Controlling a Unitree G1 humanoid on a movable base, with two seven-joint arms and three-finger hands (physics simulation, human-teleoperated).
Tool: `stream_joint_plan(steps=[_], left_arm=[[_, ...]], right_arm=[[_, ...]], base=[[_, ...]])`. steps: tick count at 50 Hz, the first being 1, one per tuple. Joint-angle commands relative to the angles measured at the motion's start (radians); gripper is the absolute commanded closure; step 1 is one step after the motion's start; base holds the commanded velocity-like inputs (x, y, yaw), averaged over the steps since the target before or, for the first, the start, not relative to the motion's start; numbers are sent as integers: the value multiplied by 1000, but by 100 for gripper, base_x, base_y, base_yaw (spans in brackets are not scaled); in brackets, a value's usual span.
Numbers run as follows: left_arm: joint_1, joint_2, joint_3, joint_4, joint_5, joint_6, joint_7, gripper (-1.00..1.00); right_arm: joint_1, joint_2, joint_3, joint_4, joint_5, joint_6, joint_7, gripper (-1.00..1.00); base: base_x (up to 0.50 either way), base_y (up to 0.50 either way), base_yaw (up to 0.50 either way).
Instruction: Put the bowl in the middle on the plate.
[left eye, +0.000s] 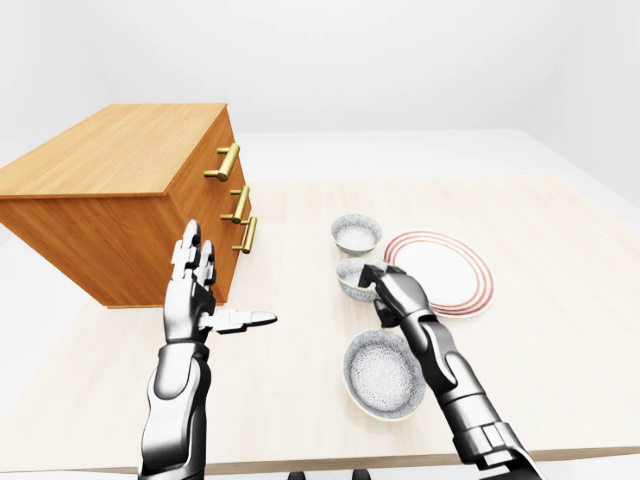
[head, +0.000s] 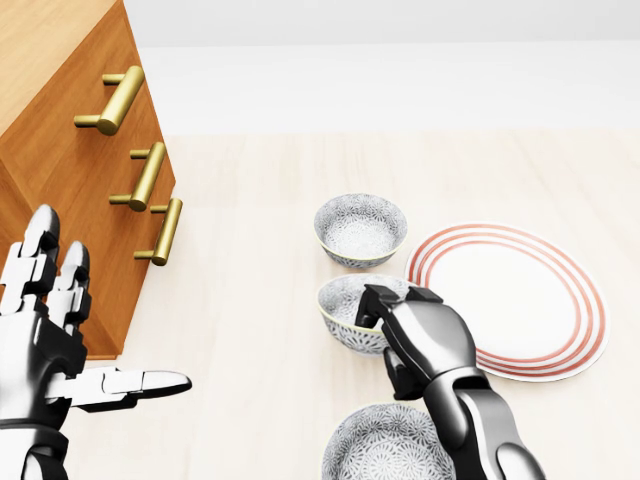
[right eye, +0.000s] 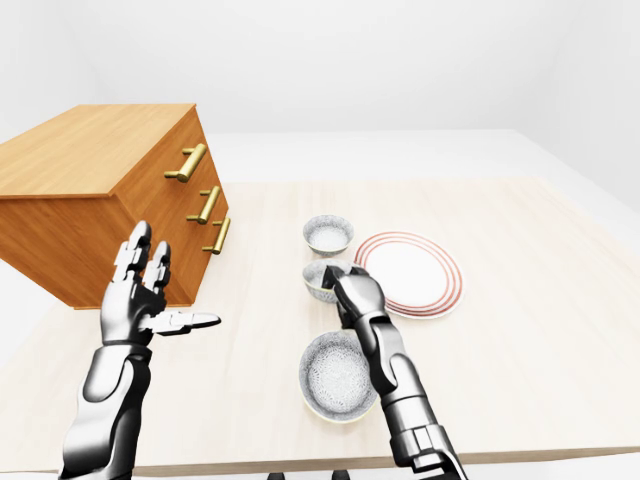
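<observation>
Nearest, the big bowl (head: 386, 445) sits at 6 o'clock of the middle bowl (head: 350, 312). Right hand (head: 418, 335) curls over that bowl's right rim, apparently gripping it; plate (head: 560, 325) lies just at 3 o'clock. Left hand (head: 50, 340) hangs wide open, well apart.

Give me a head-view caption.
Right hand grips the middle bowl beside the plate; left hand open.

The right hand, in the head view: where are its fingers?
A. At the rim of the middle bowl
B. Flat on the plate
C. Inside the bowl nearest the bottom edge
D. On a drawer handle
A: the right hand has its fingers over the rim of the middle bowl, beside the red-ringed plate.
</observation>
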Motion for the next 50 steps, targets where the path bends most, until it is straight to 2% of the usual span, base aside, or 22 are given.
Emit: stream_joint_plan(steps=[1, 50], left_arm=[[-2, 1, 1, -5, -2, 0, 1, -100], [2, 0, 1, 3, 0, 0, -1, -100]], right_arm=[[-8, 2, -6, -20, -23, 0, 4, 100], [21, 12, -17, -194, 34, 0, 133, 100]], base=[[0, 0, 0], [0, 0, 0]])
